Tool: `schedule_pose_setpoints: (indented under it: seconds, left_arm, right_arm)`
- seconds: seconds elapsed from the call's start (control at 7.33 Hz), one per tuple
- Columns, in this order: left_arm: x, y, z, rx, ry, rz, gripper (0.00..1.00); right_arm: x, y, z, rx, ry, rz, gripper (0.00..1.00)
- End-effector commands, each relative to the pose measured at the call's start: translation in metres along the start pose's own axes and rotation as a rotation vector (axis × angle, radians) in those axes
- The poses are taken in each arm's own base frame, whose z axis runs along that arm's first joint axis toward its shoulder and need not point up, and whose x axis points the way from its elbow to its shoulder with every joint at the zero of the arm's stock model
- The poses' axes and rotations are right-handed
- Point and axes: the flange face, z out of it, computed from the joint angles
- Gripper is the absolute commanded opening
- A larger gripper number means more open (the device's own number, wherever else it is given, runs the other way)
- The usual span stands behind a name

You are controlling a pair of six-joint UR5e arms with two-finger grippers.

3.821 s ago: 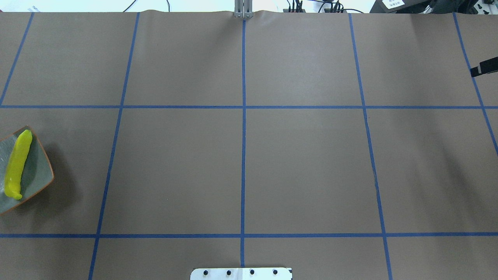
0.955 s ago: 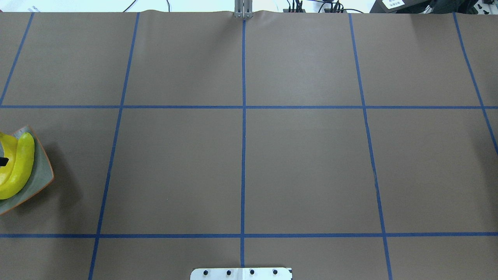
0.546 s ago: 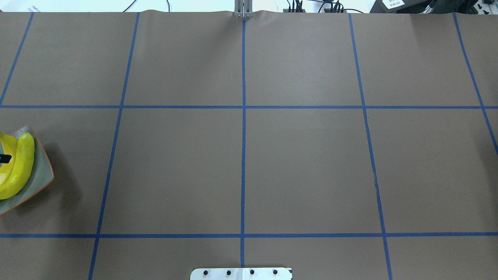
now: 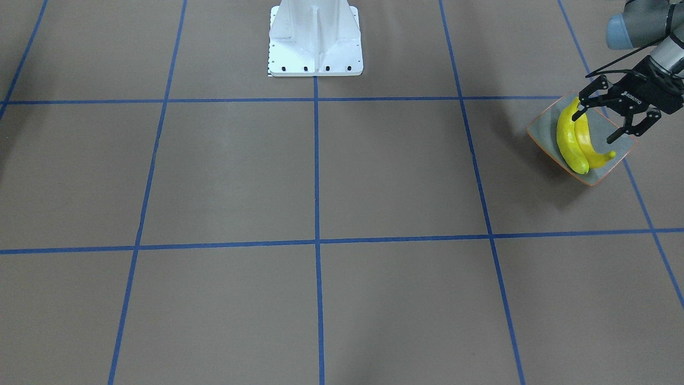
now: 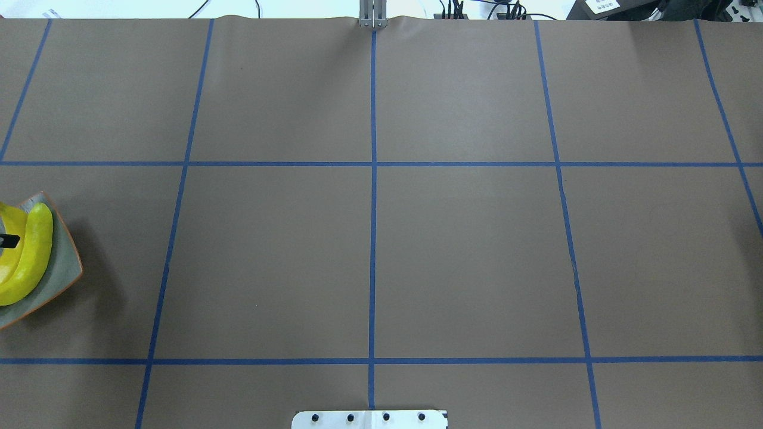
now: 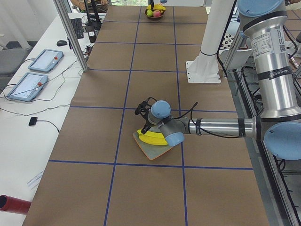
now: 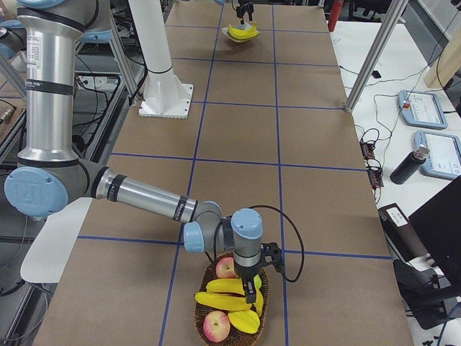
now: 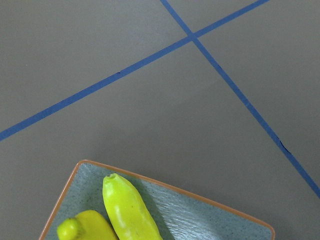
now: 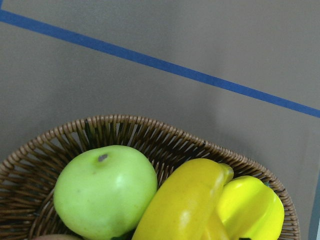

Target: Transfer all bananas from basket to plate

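Brown paper tabletop (image 5: 369, 262) w/ blue tape grid (image 5: 372, 164), white robot pedestal (image 4: 315, 40) at the robot's side. Plate (image 4: 541, 127) far out on robot's left, carrying two bananas side by side and touching: greener banana (image 4: 566, 140) and deeper-yellow banana (image 4: 589, 144). Left gripper (image 4: 593, 127) just above them, fingers spread wide, gripping nothing. Basket (image 9: 125, 127) at the opposite end, w/ several other bananas (image 7: 225, 298) plus apples (image 7: 216, 326). Right gripper (image 7: 252, 282) down among the fruit; fingers open. Prob. mid-pick of banana no. 3. Best done: clamp across mid-length, lift straight up clear of the wicker rim, avoid nudging the green apple (image 9: 105, 190). Beyond the table: white desks w/ tablets (image 6: 44, 60), cables, a dark bottle (image 7: 407, 164).
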Motion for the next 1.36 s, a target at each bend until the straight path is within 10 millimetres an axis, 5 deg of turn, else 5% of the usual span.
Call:
schedule_pose_setpoints:
  seconds: [0.0,0.68,0.82,0.96,1.09,1.23]
  left_arm:
    - [0.001,-0.003,0.001,0.003,0.000,0.002,1.00]
    - [0.001,-0.005,0.001,0.005,0.001,0.004,1.00]
    - [0.001,-0.008,0.002,0.009,0.002,0.007,1.00]
    - [0.001,-0.008,0.002,0.009,0.002,0.007,1.00]
    - [0.001,-0.008,0.002,0.009,0.002,0.007,1.00]
    - [0.000,-0.007,0.003,0.007,0.001,0.005,1.00]
  right_arm:
    - [-0.002,-0.009,-0.004,0.012,-0.003,-0.002,0.82]
    - [-0.006,0.009,0.015,-0.034,0.003,0.011,0.80]
    - [-0.006,0.009,0.016,-0.037,0.004,0.009,0.62]
    - [-0.008,0.009,0.017,-0.038,0.004,0.006,0.23]
    - [-0.009,0.006,0.016,-0.035,0.003,0.001,0.00]
    - [-0.011,-0.001,0.011,-0.022,0.003,-0.005,0.00]
